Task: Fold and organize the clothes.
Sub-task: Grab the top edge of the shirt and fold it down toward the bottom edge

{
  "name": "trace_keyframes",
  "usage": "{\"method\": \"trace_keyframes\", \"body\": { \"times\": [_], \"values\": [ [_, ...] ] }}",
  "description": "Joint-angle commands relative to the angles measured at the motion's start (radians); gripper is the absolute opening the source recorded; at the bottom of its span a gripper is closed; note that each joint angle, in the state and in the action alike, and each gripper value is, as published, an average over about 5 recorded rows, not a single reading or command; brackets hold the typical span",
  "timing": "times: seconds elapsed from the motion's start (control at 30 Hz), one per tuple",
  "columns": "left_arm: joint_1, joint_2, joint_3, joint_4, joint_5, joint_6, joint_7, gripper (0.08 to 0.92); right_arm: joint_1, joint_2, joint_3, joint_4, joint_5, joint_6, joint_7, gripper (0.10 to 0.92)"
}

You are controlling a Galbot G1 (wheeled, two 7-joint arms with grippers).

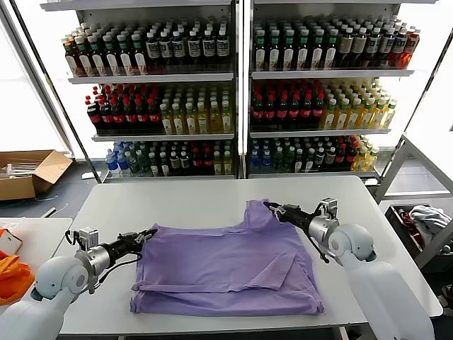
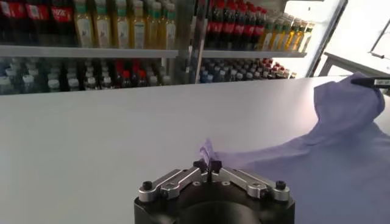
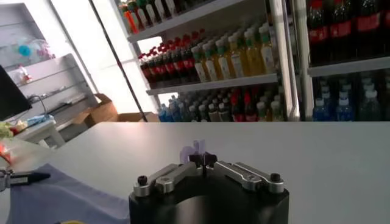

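With both far corners pinched, the lavender T-shirt (image 1: 226, 273) lies across the lower middle of the head view on the table (image 1: 184, 202). The left gripper (image 1: 146, 234) and right gripper (image 1: 272, 208) have their jaws closed on fabric (only small tufts show). Best lift both evenly, keeping the edge taut.

The shirt (image 1: 223, 269) was plain lavender all over, no print showing. Counter (image 1: 177, 202) was white. Both pincers were black, left (image 1: 150, 232) and right (image 1: 270, 207), on light grey arms. Orange fabric (image 1: 13, 278) off to the left, brown cardboard box (image 1: 32, 172) behind it.
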Motion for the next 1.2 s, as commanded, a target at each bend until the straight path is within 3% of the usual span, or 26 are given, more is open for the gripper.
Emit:
{"method": "trace_keyframes", "body": {
  "times": [0.03,0.5,0.93,1.2],
  "values": [
    [0.234,0.007,-0.147,-0.251,-0.014,0.005,-0.015,0.092,-0.398,-0.047,0.281,0.327,0.063,0.008,0.003,0.108],
    [0.511,-0.029,-0.277,-0.358,0.13,0.017,-0.017,0.089,-0.72,-0.025,0.374,0.436,-0.075,0.083,-0.005,0.108],
    [0.505,-0.034,-0.26,-0.282,0.196,0.016,-0.026,0.093,-0.785,-0.013,0.379,0.444,-0.141,0.141,-0.01,0.108],
    [0.521,-0.012,-0.29,-0.345,0.196,0.017,-0.039,0.288,-0.799,-0.001,0.399,0.468,-0.175,0.189,0.005,0.145]
  ]
}}
